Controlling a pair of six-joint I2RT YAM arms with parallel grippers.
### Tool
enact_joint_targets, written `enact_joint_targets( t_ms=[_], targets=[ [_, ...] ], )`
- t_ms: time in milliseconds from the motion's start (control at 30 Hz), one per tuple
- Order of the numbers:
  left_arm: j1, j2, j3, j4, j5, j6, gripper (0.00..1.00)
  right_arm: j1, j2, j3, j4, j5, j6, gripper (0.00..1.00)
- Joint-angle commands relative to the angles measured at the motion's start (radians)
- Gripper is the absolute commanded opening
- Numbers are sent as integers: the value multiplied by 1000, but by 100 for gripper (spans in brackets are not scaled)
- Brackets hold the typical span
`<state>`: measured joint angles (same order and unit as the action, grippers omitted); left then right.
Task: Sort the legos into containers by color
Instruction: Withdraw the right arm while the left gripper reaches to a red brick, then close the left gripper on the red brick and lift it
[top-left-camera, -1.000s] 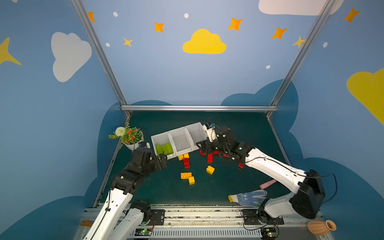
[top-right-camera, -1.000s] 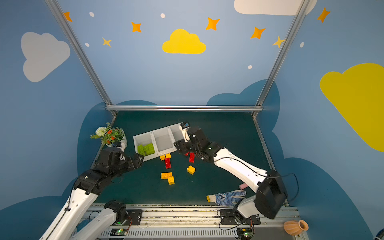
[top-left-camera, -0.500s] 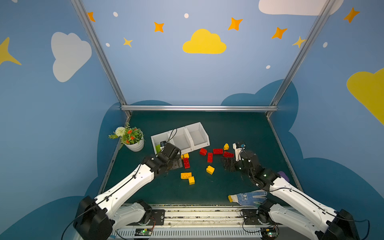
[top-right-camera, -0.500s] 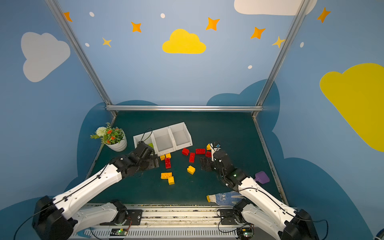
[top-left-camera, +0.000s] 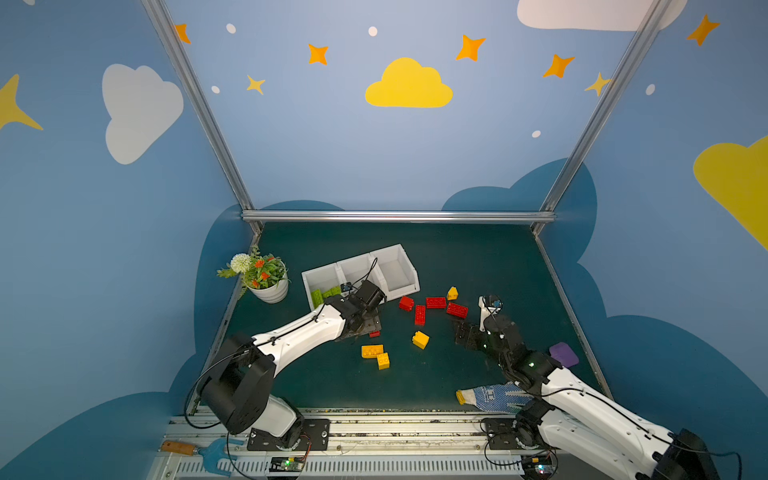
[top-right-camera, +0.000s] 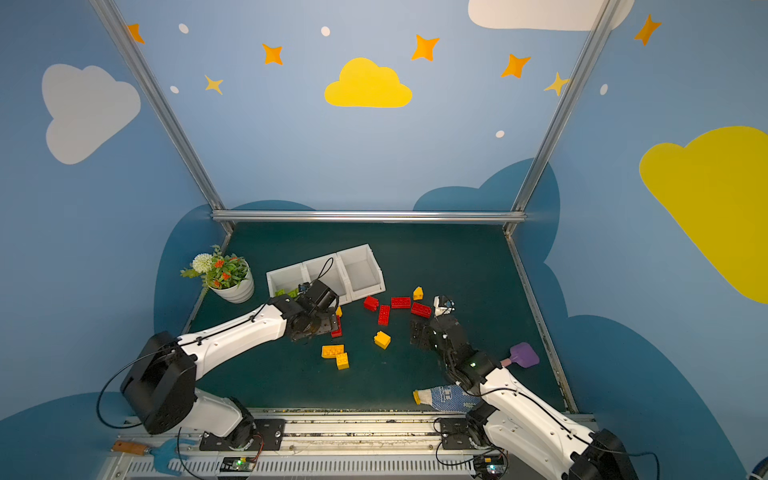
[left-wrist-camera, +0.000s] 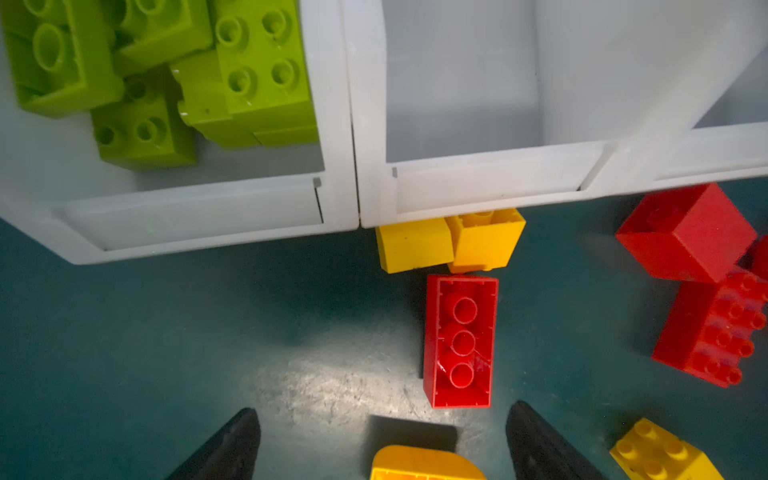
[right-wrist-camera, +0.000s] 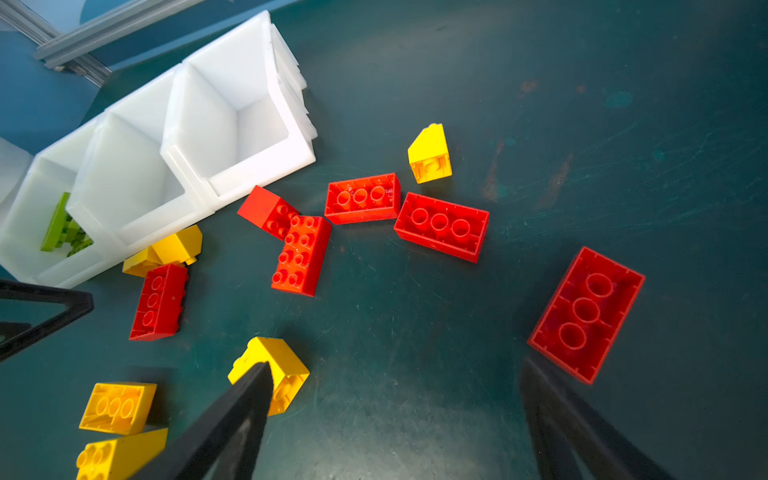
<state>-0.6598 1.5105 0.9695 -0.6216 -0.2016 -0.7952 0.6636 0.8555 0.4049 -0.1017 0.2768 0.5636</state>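
The containers (top-left-camera: 361, 270) are three joined white bins; the left-hand one holds lime green legos (left-wrist-camera: 145, 83), the other two show nothing inside. Red legos (top-left-camera: 435, 302) and yellow legos (top-left-camera: 420, 339) lie scattered on the green mat in front. My left gripper (left-wrist-camera: 382, 419) hovers open just before the bins. An upside-down red brick (left-wrist-camera: 461, 340) lies ahead of one finger, and a yellow brick (left-wrist-camera: 424, 463) lies between the fingers, untouched. My right gripper (right-wrist-camera: 395, 374) is open over bare mat, between a yellow brick (right-wrist-camera: 274, 370) and an upside-down red brick (right-wrist-camera: 586, 313).
A white flower pot (top-left-camera: 268, 286) stands at the left edge beside the bins. A blue-dotted glove (top-left-camera: 490, 397) lies at the front right under my right arm. A purple-headed object (top-left-camera: 563, 354) rests near the right edge. Two yellow bricks (left-wrist-camera: 449, 243) press against the middle bin's front.
My right arm has pulled back from the bins to the near right of the mat. My left arm has moved to the right, down to the bricks in front of the bins.
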Motion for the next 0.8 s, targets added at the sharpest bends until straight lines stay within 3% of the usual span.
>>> enact_joint_targets(
  t_ms=[0, 333, 533, 633, 767],
  targets=[
    [-4, 53, 36, 6, -19, -24, 91, -4, 30, 11, 23, 15, 15, 90],
    [-13, 200, 114, 9, -33, -10, 89, -4, 45, 20, 17, 30, -4, 90],
    [-23, 266, 156, 16, -27, -4, 82, -5, 57, 23, 18, 38, -8, 90],
    [-31, 291, 167, 21, -32, -7, 75, -5, 62, 25, 18, 38, -8, 90],
    [-40, 325, 185, 17, -32, -3, 57, -5, 67, 25, 18, 36, -8, 90]
  ],
)
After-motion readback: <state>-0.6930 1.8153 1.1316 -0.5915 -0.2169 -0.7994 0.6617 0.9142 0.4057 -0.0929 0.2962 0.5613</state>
